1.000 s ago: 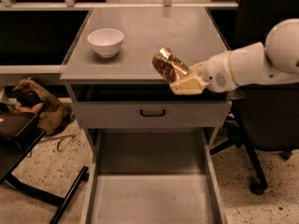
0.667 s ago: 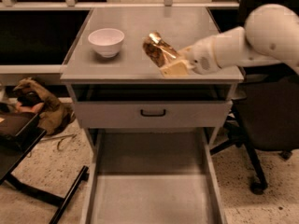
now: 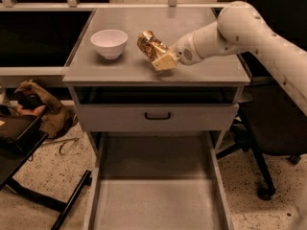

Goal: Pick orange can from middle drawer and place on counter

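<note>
The orange can (image 3: 149, 46) is tilted, held over the grey counter (image 3: 201, 68) just right of the white bowl. My gripper (image 3: 162, 60) is shut on the orange can, reaching in from the right on the white arm (image 3: 240, 25). The middle drawer (image 3: 153, 195) is pulled out below, its flat grey floor bare. I cannot tell whether the can's lower end touches the counter.
A white bowl (image 3: 109, 42) sits on the counter's left part. A grey drawer front with a black handle (image 3: 157, 115) is under the counter. A black office chair (image 3: 268, 143) stands at the right, a black frame and brown rags (image 3: 41, 107) at the left.
My arm has carried the orange can leftward and further over the counter, closer to the white bowl. The can stays in the gripper.
</note>
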`<state>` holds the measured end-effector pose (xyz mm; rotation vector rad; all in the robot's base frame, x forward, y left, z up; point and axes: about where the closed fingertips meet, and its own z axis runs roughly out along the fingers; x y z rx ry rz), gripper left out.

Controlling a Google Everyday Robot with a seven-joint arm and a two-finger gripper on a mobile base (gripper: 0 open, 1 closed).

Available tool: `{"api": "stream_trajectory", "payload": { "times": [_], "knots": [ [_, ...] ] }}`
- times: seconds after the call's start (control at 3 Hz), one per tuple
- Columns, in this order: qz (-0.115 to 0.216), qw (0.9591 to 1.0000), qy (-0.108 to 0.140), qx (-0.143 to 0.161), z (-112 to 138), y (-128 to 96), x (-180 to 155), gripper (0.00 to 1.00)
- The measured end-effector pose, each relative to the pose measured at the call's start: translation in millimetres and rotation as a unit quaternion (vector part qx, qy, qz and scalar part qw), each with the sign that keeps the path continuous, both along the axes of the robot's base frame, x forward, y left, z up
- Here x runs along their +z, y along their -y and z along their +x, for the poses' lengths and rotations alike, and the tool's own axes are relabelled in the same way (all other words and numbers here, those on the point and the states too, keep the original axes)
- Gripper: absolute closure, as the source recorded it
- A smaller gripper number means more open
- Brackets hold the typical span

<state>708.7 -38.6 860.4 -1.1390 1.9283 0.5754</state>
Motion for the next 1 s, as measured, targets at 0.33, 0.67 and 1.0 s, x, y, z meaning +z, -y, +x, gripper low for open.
{"api": "stream_trajectory", "payload": {
  "times": [0.33,0.67,1.0],
  "knots": [
    [-0.017,0.9988,-0.038,-0.024,23.5,3.7,-30.3,1.00],
    [-0.017,0.9988,-0.038,-0.024,23.5,3.5,-27.3,1.00],
    [-0.017,0.9988,-0.038,-0.024,23.5,3.5,-27.3,0.81]
  ]
}}
